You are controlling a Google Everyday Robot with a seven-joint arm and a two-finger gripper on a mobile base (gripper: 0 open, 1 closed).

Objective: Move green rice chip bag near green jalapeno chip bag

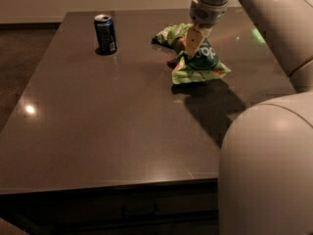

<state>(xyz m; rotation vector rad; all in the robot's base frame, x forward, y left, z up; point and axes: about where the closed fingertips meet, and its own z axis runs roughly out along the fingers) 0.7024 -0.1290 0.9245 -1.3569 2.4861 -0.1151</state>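
Note:
The green rice chip bag (pixel 201 62), bright green with a dark circle and white letters, is upright just under my gripper (pixel 190 42), which is opening at its upper left edge. The bag's lower edge is at or just above the dark table (pixel 122 121), and it casts a shadow to the front right. The green jalapeno chip bag (pixel 168 34), smaller and wrinkly, lies on the table just behind and to the left of the gripper, partly hidden by it. The two bags look close together, almost touching.
A dark blue soda can (pixel 105 33) stands upright at the table's far left. My arm (pixel 264 13) reaches in from the upper right, and its bulky lower part (pixel 269 170) covers the table's front right corner.

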